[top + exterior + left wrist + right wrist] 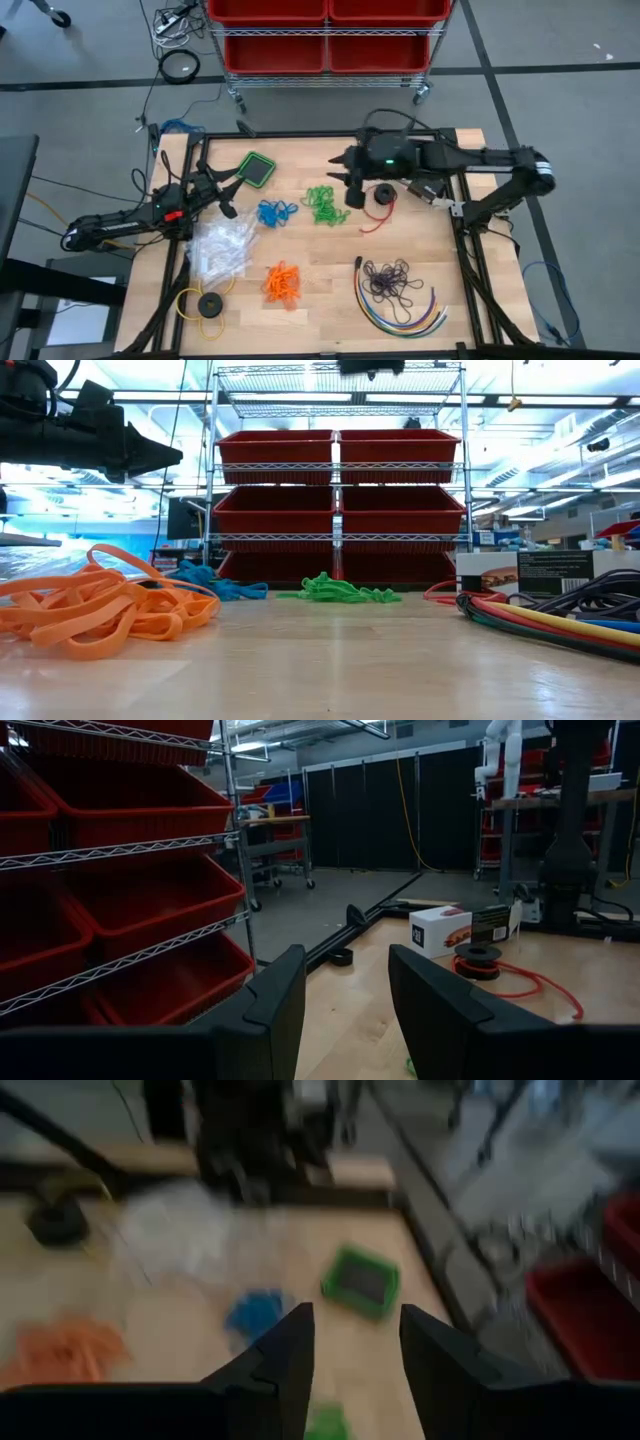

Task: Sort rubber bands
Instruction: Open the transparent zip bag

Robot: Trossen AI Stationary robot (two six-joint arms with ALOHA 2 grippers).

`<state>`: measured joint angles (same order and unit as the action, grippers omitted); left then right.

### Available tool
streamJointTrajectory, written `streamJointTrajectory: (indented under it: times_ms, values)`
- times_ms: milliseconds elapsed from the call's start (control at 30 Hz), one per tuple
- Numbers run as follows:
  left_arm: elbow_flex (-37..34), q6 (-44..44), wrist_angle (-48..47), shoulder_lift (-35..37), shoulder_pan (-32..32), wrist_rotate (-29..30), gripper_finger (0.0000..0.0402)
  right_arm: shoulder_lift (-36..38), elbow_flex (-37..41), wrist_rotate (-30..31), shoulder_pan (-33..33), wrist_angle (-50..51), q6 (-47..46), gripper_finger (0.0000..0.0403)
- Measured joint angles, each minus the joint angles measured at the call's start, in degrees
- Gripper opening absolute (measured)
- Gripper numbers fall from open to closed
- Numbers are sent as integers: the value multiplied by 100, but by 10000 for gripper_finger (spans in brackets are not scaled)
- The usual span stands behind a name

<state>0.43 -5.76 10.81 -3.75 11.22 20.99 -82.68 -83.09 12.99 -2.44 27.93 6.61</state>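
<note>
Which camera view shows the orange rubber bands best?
The low view: the orange rubber bands lie nearest, each loop distinct. The high view shows a small orange pile; the right wrist view shows a blur; the left wrist view shows none.

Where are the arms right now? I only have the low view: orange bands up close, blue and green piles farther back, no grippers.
Observer: The right gripper hangs beside the green rubber bands, jaws open, nothing between them.
Operator: And the left one?
Observer: The left gripper sits near the table's left edge, by the clear plastic bag; its jaws are apart and empty.
Operator: Is there a fourth colour I can't see?
Observer: Yes, dark purple rubber bands lie just inside the curve of the multicoloured cables, to the right of the orange rubber bands.
</note>
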Motion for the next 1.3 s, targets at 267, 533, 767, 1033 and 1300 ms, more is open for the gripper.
streamJointTrajectory:
  times_ms: [267,533,767,1033,1300]
  values:
    - [0,2,2,0,2,0,152,-750,-140,92,-142,1653,-771,134]
    - [-1,2,3,0,0,0,152,-1186,-140,85,210,3055,-1761,134]
    - [0,2,2,0,0,0,152,-1103,266,90,1028,3531,-2601,133]
    - [-2,2,0,0,0,0,152,-1023,1155,376,2260,3485,-3914,133]
    - [-2,2,0,0,1,0,152,-1022,2350,1176,3008,738,-4132,132]
